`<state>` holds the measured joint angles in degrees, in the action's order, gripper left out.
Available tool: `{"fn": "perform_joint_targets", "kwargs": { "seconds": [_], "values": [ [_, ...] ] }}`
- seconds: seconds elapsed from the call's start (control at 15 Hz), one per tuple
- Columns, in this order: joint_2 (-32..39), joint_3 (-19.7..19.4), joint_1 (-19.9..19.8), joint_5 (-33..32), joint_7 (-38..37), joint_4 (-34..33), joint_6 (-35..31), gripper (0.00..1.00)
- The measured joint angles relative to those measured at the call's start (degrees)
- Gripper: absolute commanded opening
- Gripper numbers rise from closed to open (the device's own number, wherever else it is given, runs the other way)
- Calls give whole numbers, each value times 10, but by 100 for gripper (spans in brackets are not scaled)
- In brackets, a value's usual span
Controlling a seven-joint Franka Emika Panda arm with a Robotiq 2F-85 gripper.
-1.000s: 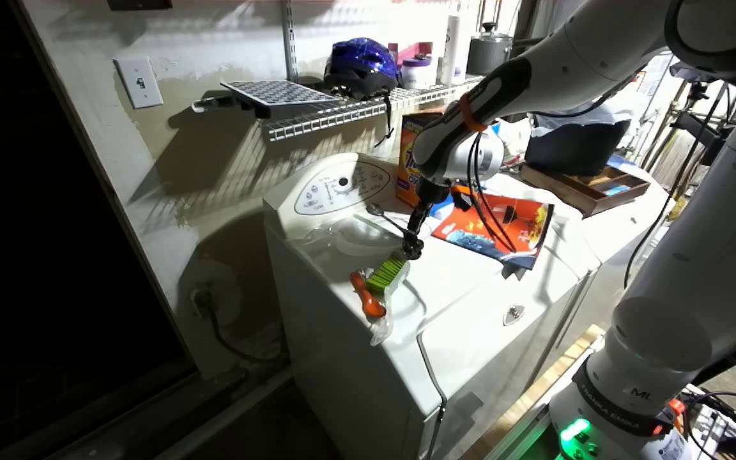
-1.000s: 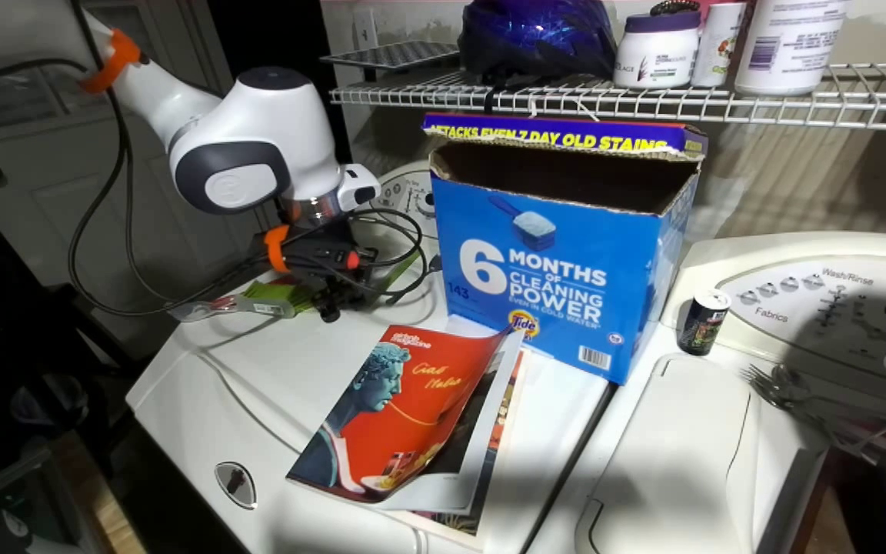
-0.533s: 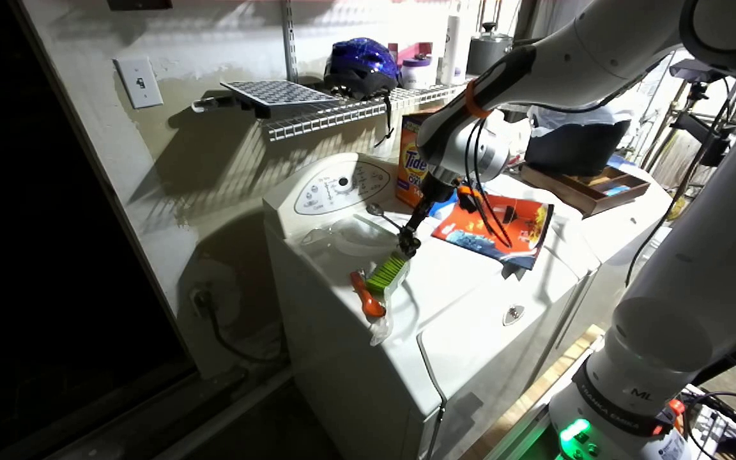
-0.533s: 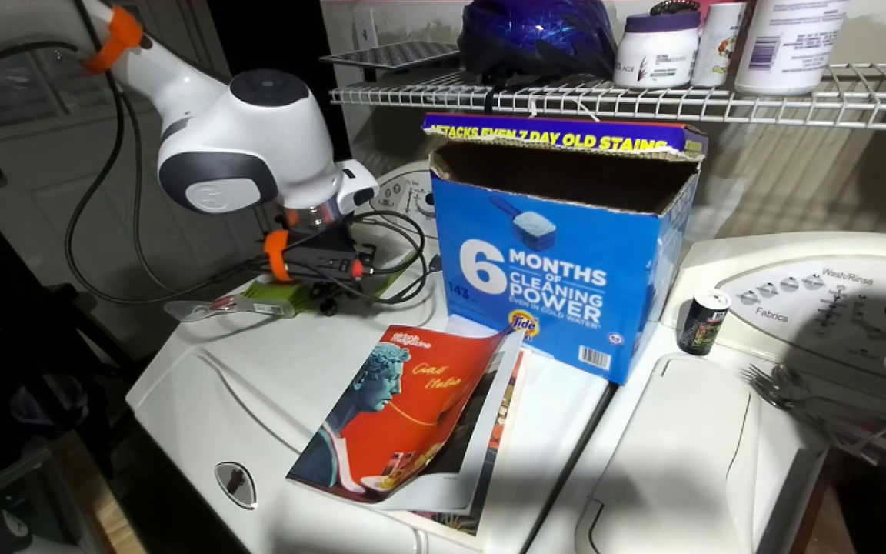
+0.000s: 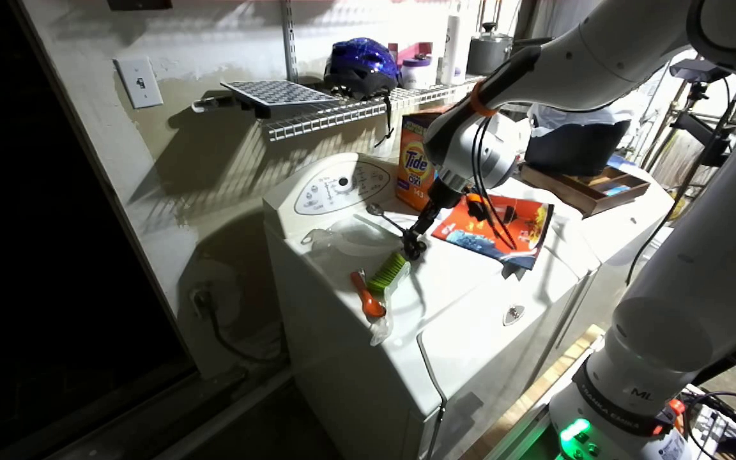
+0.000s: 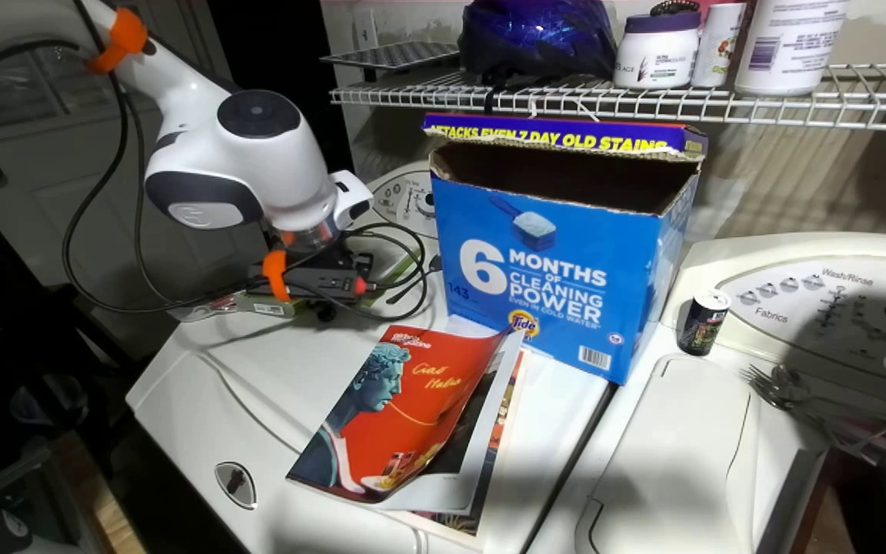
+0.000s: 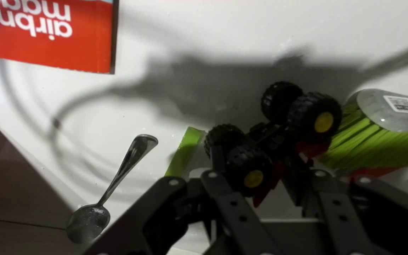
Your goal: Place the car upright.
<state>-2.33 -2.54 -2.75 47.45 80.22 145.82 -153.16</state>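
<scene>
In the wrist view, the car (image 7: 271, 136) is held between the fingers of the gripper (image 7: 255, 166), which are parted only by what is clasped. Four black wheels are shown, two with yellow hubs; the red body is largely covered by wheels and fingers. Whether the machine (image 7: 225, 21) is touched by the wheels cannot be told. The brush (image 7: 384, 148) is partly covered by the car and cut off at the right edge; the magazine (image 7: 83, 53) is cut off at the upper left corner. A green strip (image 7: 183, 152) is partly hidden behind the gripper.

In an exterior view, the arm (image 5: 585, 70) is cut off at the top and right edges. It is stretched over the machine with the wrist lowered, and the gripper is slanted down to just beside the brush. The car is seen only as a dark lump, barely distinguished from the fingertips. The box (image 5: 414, 169) is partly hidden by the arm.

In an exterior view, an orange strap (image 6: 276, 275) is wrapped round the gripper, by which the car is almost wholly hidden.
</scene>
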Motion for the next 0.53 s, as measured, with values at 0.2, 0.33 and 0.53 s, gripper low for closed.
{"fn": "perform_joint_targets", "kwargs": {
  "seconds": [0.2, 0.33, 0.53],
  "values": [
    [-23, -2, 0, 72, 71, 23, -19, 18],
    [-43, -11, 0, 150, 128, 36, -17, 18],
    [-65, -39, -2, 258, 193, 53, 0, 18]
  ]
}}
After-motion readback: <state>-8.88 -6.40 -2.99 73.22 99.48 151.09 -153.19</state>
